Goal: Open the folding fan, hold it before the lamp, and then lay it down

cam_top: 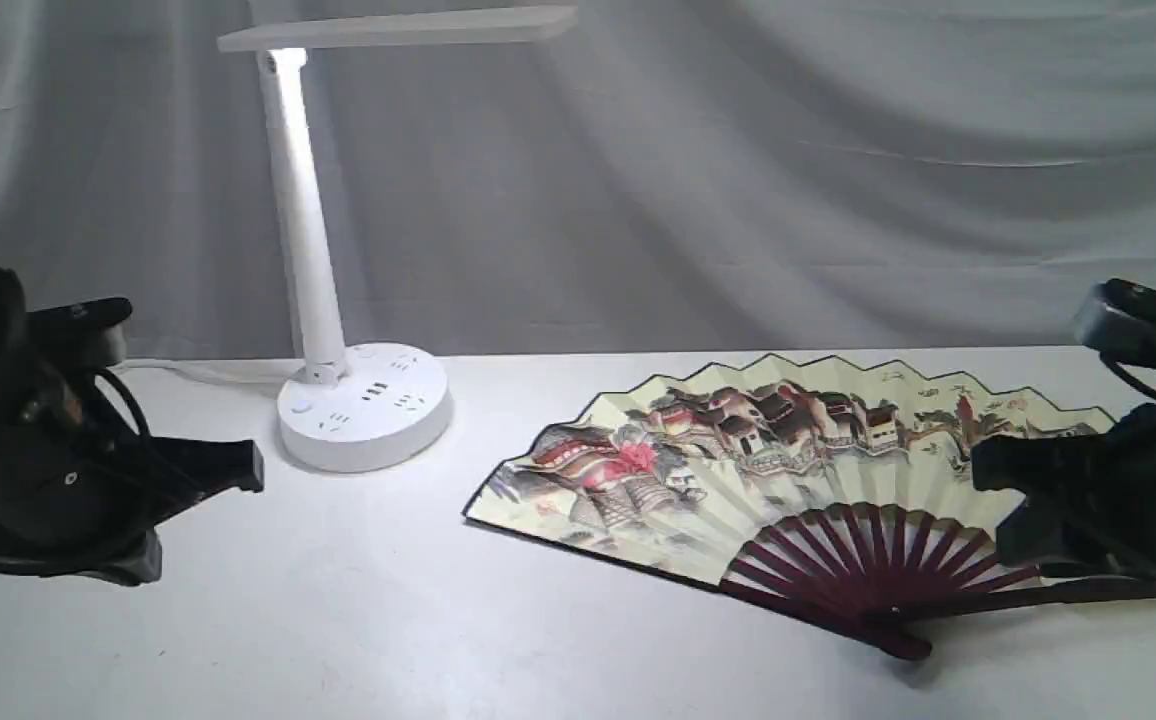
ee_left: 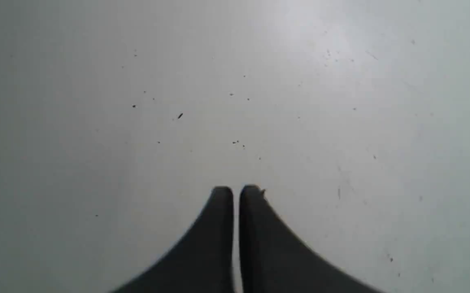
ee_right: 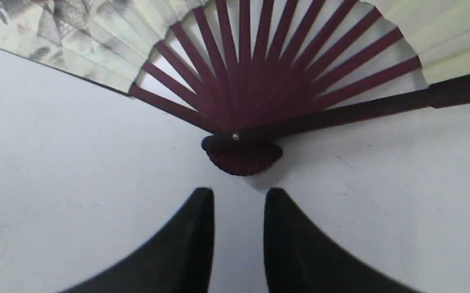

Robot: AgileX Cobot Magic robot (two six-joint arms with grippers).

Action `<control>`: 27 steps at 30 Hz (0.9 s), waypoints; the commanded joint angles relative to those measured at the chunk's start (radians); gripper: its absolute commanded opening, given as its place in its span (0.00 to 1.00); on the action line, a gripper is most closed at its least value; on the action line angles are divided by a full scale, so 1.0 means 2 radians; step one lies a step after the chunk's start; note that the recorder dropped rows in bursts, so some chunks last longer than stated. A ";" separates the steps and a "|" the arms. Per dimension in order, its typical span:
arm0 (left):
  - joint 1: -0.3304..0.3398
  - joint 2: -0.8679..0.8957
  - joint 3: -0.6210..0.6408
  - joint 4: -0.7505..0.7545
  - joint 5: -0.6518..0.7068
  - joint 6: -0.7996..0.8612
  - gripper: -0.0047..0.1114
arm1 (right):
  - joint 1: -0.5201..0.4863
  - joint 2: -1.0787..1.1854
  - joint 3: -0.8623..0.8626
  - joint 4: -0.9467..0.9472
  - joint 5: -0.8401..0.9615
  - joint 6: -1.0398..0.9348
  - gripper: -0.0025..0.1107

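Note:
The folding fan [cam_top: 768, 450] lies spread open and flat on the white table [cam_top: 338, 600], right of centre, painted side up, its maroon ribs [ee_right: 243, 81] meeting at a pivot toward the front. My right gripper [ee_right: 239, 193] hovers just in front of that pivot, open, with only bare table between its fingers; in the exterior view this right gripper [cam_top: 998, 500] covers the fan's right end. The white lamp [cam_top: 308, 250] stands at the back left, lit, its bar head [cam_top: 398, 28] high up. My left gripper [ee_left: 236, 189] is shut over bare table, far left [cam_top: 253, 470].
A grey draped curtain [cam_top: 738, 180] closes off the back. The lamp's round base [cam_top: 363, 405] carries sockets and buttons, and its white cable [cam_top: 198, 372] runs left along the table's rear edge.

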 commanded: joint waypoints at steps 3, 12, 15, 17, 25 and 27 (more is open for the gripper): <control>0.025 -0.024 -0.003 -0.097 0.040 0.177 0.04 | 0.023 -0.024 -0.002 -0.115 0.014 0.086 0.22; 0.124 -0.024 -0.003 -0.124 0.109 0.256 0.04 | 0.032 -0.047 -0.002 -0.155 0.045 0.114 0.22; 0.128 -0.024 -0.002 -0.103 0.122 0.259 0.04 | 0.032 -0.047 -0.002 -0.172 0.060 0.111 0.22; 0.128 -0.025 -0.002 -0.080 0.129 0.256 0.04 | 0.031 -0.047 -0.002 -0.184 0.066 0.120 0.22; 0.127 -0.046 0.015 -0.075 0.118 0.256 0.04 | 0.031 -0.047 -0.002 -0.253 0.067 0.174 0.02; 0.127 -0.055 0.020 -0.078 0.110 0.256 0.04 | 0.031 -0.047 -0.002 -0.253 0.067 0.185 0.02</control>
